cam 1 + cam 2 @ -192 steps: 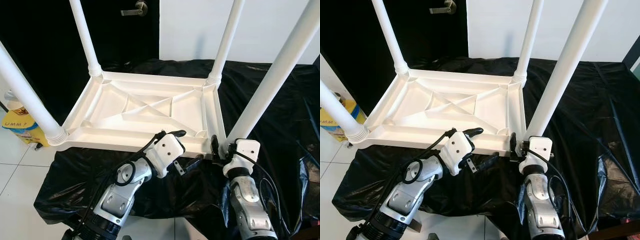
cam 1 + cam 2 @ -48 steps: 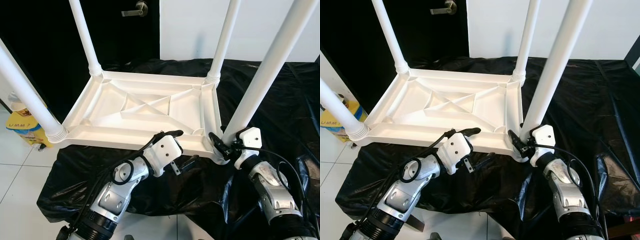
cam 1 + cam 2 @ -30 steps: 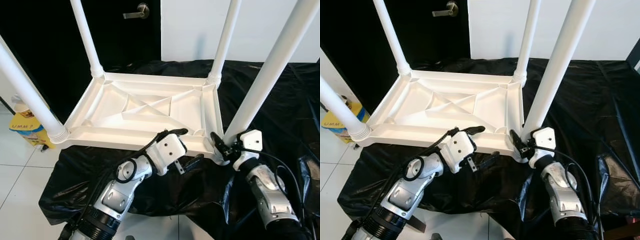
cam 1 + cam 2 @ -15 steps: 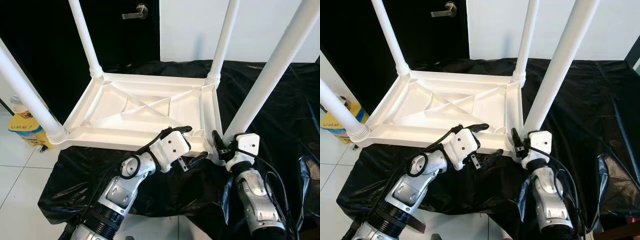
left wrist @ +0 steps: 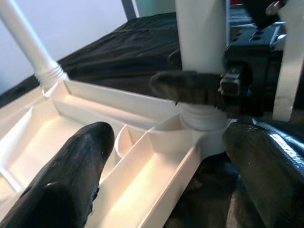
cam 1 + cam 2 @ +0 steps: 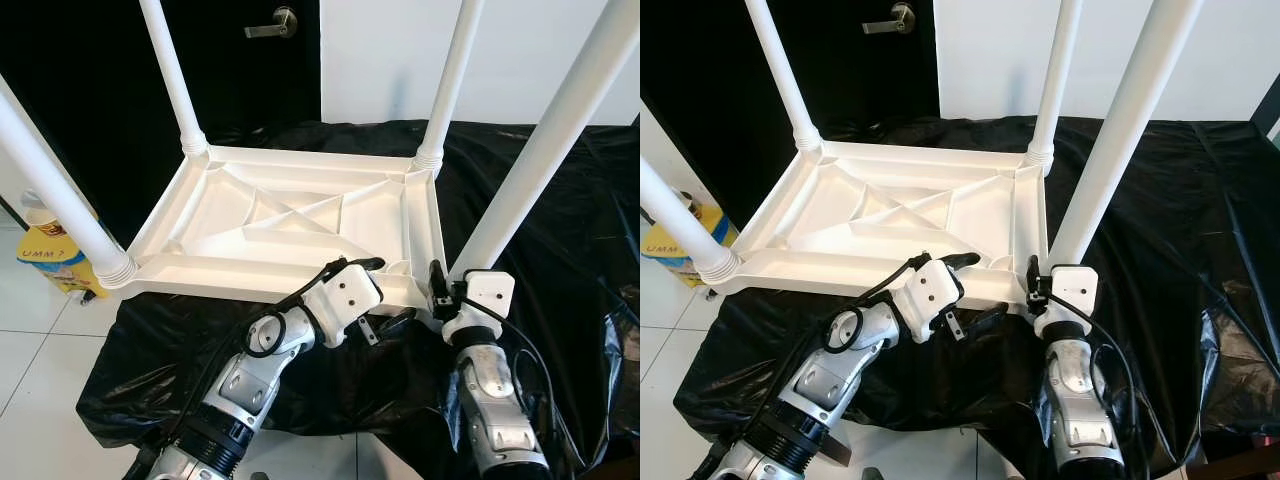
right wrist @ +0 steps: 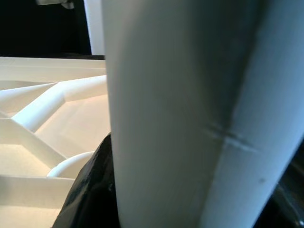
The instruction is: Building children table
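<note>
A white plastic children's table (image 6: 280, 215) lies upside down on a black sheet, its four legs pointing up. My left gripper (image 6: 380, 292) is open at the table's near rim, one finger over the rim and the other below it. In the left wrist view its fingers (image 5: 61, 185) stand wide apart with the rim's corner between them. My right gripper (image 6: 445, 290) is shut on the base of the near right leg (image 6: 540, 160), just above its socket. That leg (image 7: 190, 95) looms close in the right wrist view, with one black finger (image 7: 90, 190) against it.
The black plastic sheet (image 6: 560, 230) covers the floor under and to the right of the table. A yellow box with a bottle (image 6: 45, 255) stands at the left by the near left leg. A dark door with a handle (image 6: 270, 22) is behind. White tiles (image 6: 40, 400) lie at the near left.
My right forearm has swung in from the right and now points straight at the leg, the gripper staying at its base. My left gripper has stayed at the near rim.
</note>
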Robot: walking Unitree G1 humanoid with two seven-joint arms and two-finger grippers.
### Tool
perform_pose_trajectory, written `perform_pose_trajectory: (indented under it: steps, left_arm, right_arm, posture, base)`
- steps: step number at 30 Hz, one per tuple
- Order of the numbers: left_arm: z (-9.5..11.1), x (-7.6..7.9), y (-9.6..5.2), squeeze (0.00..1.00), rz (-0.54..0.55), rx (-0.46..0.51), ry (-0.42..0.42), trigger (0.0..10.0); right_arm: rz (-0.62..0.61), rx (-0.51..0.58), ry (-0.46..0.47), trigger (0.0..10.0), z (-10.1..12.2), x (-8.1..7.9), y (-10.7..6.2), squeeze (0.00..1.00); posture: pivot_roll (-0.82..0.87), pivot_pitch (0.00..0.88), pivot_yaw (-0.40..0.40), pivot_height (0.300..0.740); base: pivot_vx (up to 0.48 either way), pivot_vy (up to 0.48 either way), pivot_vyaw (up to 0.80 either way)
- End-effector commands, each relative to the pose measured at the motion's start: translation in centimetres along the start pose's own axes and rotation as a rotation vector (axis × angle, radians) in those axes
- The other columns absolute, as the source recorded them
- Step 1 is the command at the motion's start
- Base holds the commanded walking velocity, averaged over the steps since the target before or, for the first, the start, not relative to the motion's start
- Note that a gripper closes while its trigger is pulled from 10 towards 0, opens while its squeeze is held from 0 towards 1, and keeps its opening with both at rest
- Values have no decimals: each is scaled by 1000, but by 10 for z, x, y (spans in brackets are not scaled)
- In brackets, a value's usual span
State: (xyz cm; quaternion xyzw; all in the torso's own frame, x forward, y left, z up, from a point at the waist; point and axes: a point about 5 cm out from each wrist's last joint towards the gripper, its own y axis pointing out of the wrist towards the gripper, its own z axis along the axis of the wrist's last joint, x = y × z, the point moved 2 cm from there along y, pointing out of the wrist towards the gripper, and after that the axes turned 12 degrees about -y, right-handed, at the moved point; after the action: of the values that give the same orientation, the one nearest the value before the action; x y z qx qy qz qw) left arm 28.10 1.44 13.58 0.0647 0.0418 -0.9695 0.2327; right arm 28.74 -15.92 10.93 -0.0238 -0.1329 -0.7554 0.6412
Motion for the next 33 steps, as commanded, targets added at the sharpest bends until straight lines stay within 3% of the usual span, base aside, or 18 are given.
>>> perform_pose_trajectory:
  steps: [1, 9, 10, 11, 15, 18, 22, 23, 33]
  left_arm:
    - [-4, -5, -2, 0, 34, 1, -31, 10000]
    - [-8, -12, -4, 0, 69, 13, -113, 10000]
    - [-8, -13, -5, 0, 74, 13, -116, 10000]
    - [-8, -13, -5, 0, 75, 13, -117, 10000]
    - [-6, -15, -5, 0, 86, 29, -134, 10000]
    - [-6, -15, -5, 0, 86, 31, -135, 10000]
    - [-5, -3, -9, 0, 31, 42, -156, 10000]
    - [-5, -1, -9, 0, 21, 47, -164, 10000]
    - [-3, 9, -10, 0, -60, 68, -200, 10000]
  right_arm:
    - [-78, -74, -24, 10000, -14, 10, -5, 0]
    - [-68, -71, -2, 10000, -10, 5, 1, 31]
    - [-61, -63, 8, 10000, -9, 4, 2, 431]
    - [-59, -59, 14, 10000, -8, 4, 2, 1000]
    - [27, -18, 90, 10000, -3, -1, 7, 1000]
    - [34, -15, 100, 10000, -2, -1, 7, 1000]
    - [140, 41, 93, 10000, 0, 9, 7, 1000]
    - [191, 51, 87, 10000, 0, 11, 6, 0]
    - [388, 79, 27, 10000, -2, 13, 9, 0]
  posture:
    - [-145, 29, -3, 740]
    - [-116, 25, -25, 740]
    - [-113, 24, -25, 740]
    - [-113, 24, -25, 740]
    - [-82, 6, -34, 740]
    - [-82, 6, -34, 740]
    - [-49, 1, -53, 740]
    - [-49, 3, -54, 740]
    - [-68, 0, -39, 740]
  base:
    - [0, 0, 0]
    - [0, 0, 0]
    - [0, 0, 0]
    - [0, 0, 0]
    - [0, 0, 0]
    - [0, 0, 0]
    - [0, 0, 0]
    - [0, 0, 0]
    - [0, 0, 0]
